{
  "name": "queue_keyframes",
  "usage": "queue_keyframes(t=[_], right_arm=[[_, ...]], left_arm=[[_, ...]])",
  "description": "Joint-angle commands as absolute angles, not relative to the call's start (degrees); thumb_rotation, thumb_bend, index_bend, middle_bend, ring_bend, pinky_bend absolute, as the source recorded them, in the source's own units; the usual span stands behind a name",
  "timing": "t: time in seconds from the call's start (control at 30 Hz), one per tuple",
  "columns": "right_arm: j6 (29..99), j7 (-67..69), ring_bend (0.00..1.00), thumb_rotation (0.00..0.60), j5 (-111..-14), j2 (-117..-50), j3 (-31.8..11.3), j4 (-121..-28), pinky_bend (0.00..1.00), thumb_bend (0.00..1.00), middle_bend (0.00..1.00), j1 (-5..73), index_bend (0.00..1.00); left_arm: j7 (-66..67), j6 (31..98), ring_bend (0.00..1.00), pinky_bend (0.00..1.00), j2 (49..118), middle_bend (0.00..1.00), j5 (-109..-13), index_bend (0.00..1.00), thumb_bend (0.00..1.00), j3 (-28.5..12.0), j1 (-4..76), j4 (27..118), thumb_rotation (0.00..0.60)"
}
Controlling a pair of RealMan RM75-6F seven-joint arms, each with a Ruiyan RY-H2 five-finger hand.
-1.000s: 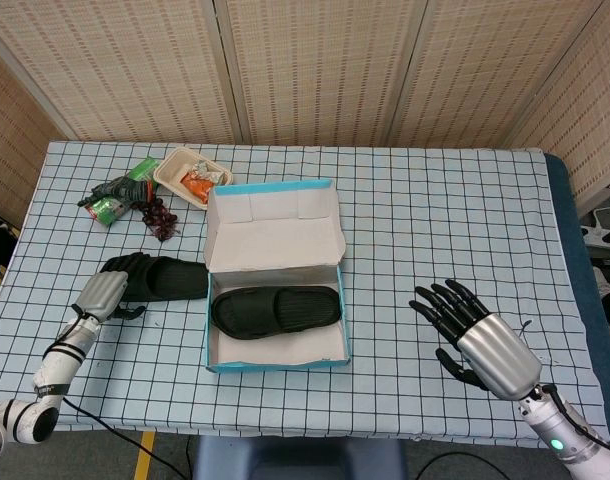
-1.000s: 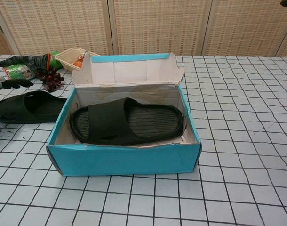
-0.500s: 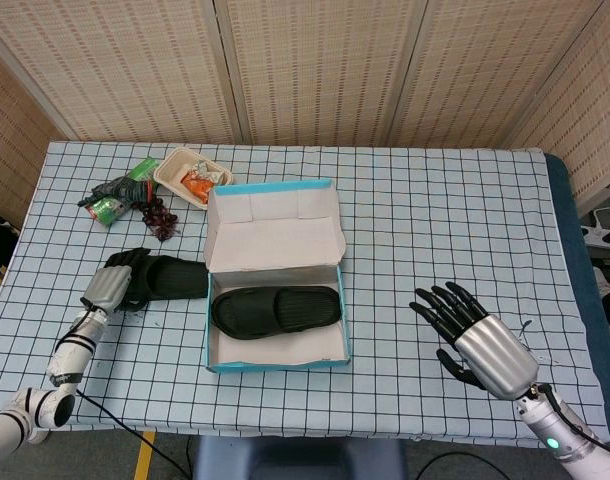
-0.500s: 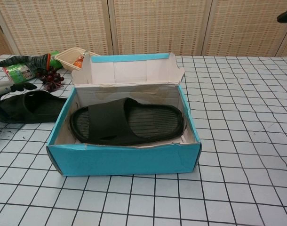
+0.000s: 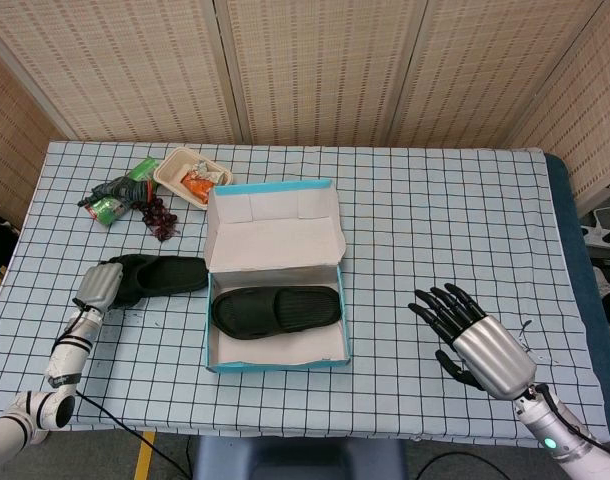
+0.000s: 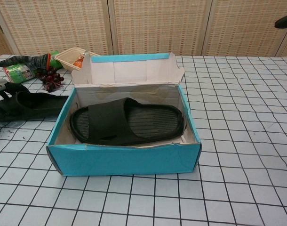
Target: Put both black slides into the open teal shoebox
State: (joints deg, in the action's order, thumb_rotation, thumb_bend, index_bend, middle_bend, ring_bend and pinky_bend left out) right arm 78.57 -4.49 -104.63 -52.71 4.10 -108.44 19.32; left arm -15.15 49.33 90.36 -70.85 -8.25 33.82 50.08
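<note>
One black slide (image 5: 275,308) lies flat inside the open teal shoebox (image 5: 275,363), its lid standing up at the back. The chest view shows the same slide (image 6: 127,123) behind the box's front wall (image 6: 124,157). The second black slide (image 5: 167,275) is on the table just left of the box. My left hand (image 5: 100,286) grips its far left end, fingers curled over the edge. From the chest camera, this slide (image 6: 37,104) looks tipped up slightly at the end by the box, and the left hand (image 6: 0,87) is only partly visible. My right hand (image 5: 472,337) hovers with fingers spread and nothing in it, right of the box.
At the back left sit a food tray (image 5: 192,177), dark grapes (image 5: 161,216), a black glove and green packets (image 5: 113,196). The tray (image 6: 70,59) and grapes (image 6: 50,77) also appear in the chest view. The table's front edge runs close below both hands.
My left hand has closed over the loose slide's left end, and the slide's other end has tipped up and shifted slightly. The right hand has barely moved.
</note>
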Motion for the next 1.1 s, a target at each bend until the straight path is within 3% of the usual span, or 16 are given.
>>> queue_keyframes(t=[0.03, 0.33, 0.57, 0.67, 0.8, 1.0, 1.1], right_arm=[[78.29, -4.5, 0.0, 0.6, -104.57, -52.75, 4.0, -108.41, 0.0, 0.41, 0.0, 19.22, 0.0], [77.49, -4.91, 0.0, 0.6, -104.68, -52.93, 3.56, -108.6, 0.0, 0.41, 0.0, 18.92, 0.0], [76.74, -5.69, 0.0, 0.6, -104.38, -53.06, 3.26, -108.81, 0.0, 0.41, 0.0, 18.7, 0.0], [76.43, -5.9, 0.0, 0.6, -104.1, -53.42, 3.01, -108.77, 0.0, 0.41, 0.0, 18.68, 0.0], [75.74, -5.77, 0.0, 0.6, -103.77, -54.43, 2.66, -108.24, 0.0, 0.41, 0.0, 18.9, 0.0], [74.6, -4.67, 0.0, 0.6, -103.1, -55.56, 2.23, -106.97, 0.0, 0.4, 0.0, 19.47, 0.0], [74.49, -4.37, 0.0, 0.6, -102.89, -55.51, 2.07, -106.62, 0.0, 0.41, 0.0, 19.53, 0.0]], left_arm=[[-17.12, 51.35, 0.6, 0.38, 90.29, 0.67, -70.54, 0.61, 0.65, -9.65, 33.07, 50.28, 0.6], [-22.64, 56.16, 0.66, 0.45, 89.06, 0.77, -71.91, 0.7, 0.86, -11.94, 32.16, 48.58, 0.6], [-22.96, 61.13, 0.67, 0.47, 85.89, 0.78, -71.48, 0.71, 0.88, -15.35, 31.98, 51.03, 0.6], [-22.7, 63.44, 0.67, 0.47, 82.81, 0.79, -71.22, 0.71, 0.88, -17.16, 31.73, 55.92, 0.6], [-22.43, 63.94, 0.67, 0.49, 76.41, 0.79, -71.02, 0.71, 0.88, -18.23, 30.59, 69.9, 0.6], [-17.11, 60.59, 0.67, 0.57, 68.6, 0.8, -71.64, 0.71, 0.89, -16.89, 30.7, 90.37, 0.6], [-13.57, 59.58, 0.67, 0.61, 67.4, 0.8, -71.1, 0.71, 0.89, -16.71, 31.65, 96.44, 0.6]])
